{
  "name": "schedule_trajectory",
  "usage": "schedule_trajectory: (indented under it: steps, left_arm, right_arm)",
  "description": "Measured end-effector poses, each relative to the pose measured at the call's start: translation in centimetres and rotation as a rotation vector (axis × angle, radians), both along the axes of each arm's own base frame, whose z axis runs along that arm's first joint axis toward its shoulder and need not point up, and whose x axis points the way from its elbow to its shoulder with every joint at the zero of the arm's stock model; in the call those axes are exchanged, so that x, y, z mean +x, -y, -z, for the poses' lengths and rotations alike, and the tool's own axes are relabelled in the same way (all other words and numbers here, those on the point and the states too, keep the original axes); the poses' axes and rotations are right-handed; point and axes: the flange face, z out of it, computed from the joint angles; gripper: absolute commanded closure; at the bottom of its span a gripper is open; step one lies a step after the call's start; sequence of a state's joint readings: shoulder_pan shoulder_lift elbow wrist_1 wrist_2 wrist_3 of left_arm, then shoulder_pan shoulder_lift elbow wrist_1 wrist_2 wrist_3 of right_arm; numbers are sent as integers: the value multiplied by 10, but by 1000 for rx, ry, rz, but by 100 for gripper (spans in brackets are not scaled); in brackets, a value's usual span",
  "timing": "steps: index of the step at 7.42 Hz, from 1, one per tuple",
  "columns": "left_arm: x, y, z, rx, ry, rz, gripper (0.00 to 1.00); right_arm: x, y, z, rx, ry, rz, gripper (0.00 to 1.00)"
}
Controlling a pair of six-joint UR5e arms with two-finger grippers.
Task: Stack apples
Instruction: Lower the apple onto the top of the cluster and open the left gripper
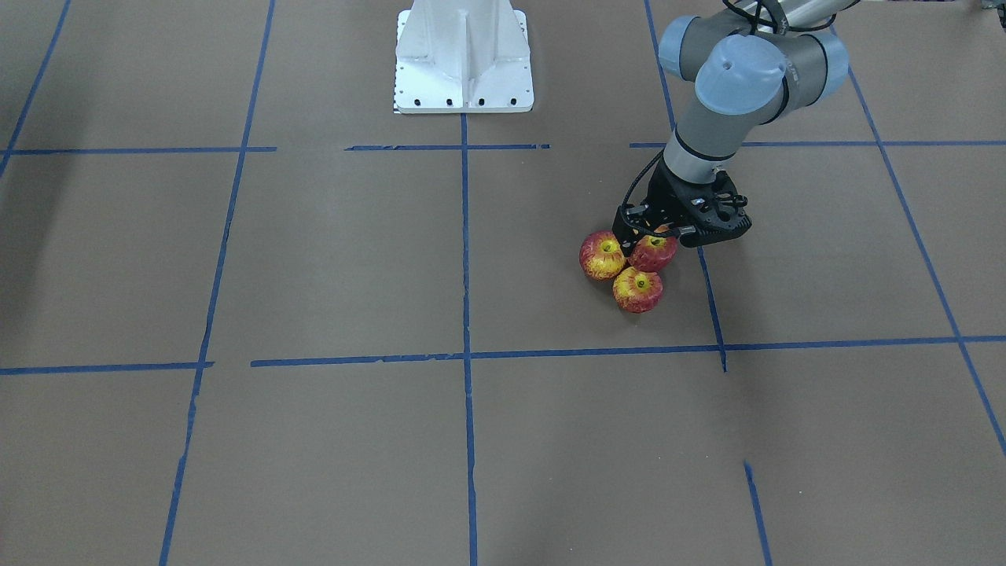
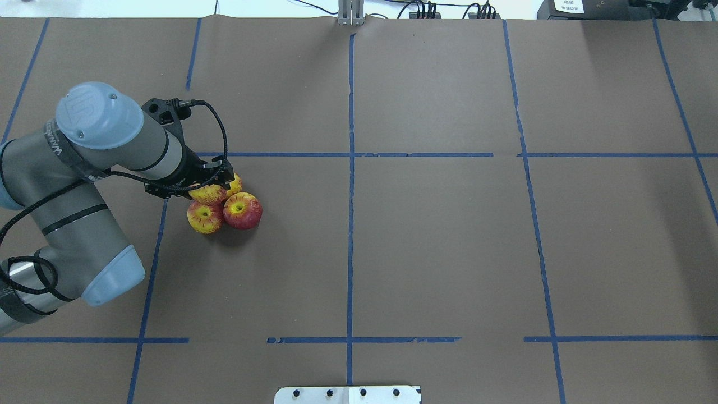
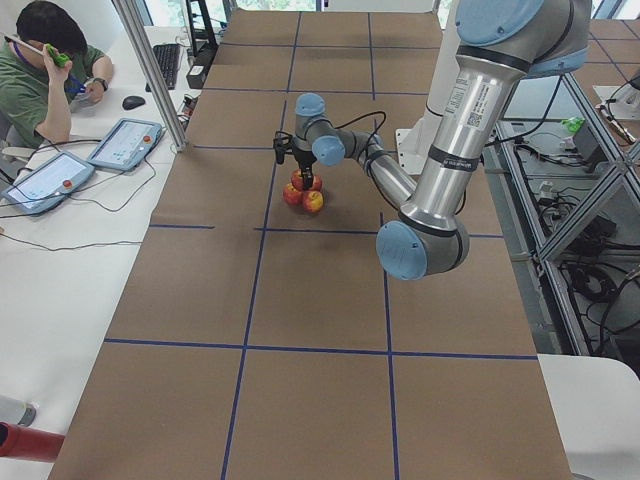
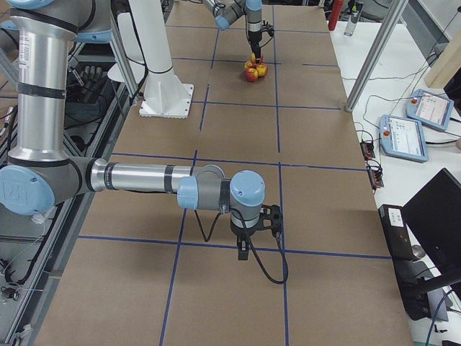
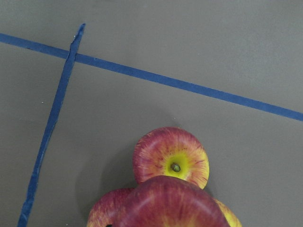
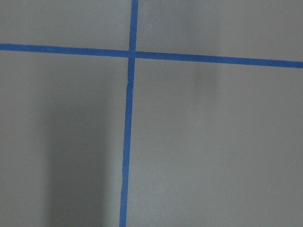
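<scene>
Three apples sit touching in a cluster on the brown table: one (image 2: pixel 205 219), one (image 2: pixel 243 210) and one behind them (image 2: pixel 235 184). They also show in the front view (image 1: pixel 652 253) (image 1: pixel 602 255) (image 1: pixel 637 289). My left gripper (image 2: pixel 212 188) is shut on a fourth apple (image 2: pixel 207 194) and holds it on top of the cluster. In the left wrist view this apple (image 5: pixel 173 203) fills the bottom, with a lower apple (image 5: pixel 170 156) just beyond it. My right gripper (image 4: pixel 243 252) hangs low over bare table far from the apples. I cannot tell whether it is open.
The white robot pedestal (image 1: pixel 464 63) stands at the table's robot side. Blue tape lines (image 1: pixel 465 354) grid the table. A metal post (image 3: pixel 150 70), tablets (image 3: pixel 125 143) and a seated operator (image 3: pixel 40 70) are beyond the far edge.
</scene>
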State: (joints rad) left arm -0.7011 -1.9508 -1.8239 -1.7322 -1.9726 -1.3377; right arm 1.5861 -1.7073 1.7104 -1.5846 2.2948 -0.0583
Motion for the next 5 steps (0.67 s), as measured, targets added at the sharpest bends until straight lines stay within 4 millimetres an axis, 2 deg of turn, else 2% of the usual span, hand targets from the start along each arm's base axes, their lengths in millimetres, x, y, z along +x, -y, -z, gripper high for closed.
schedule_trajectory:
  steps: [1, 3, 5]
  left_arm:
    - [3, -1, -1, -2, 1, -5, 56]
    - [9, -4, -3, -5, 5, -13, 48]
    - [12, -6, -5, -7, 8, -20, 30]
  right_arm:
    - [0, 0, 0, 0, 0, 0, 0]
    - [0, 0, 0, 0, 0, 0, 0]
    - [0, 0, 0, 0, 0, 0, 0]
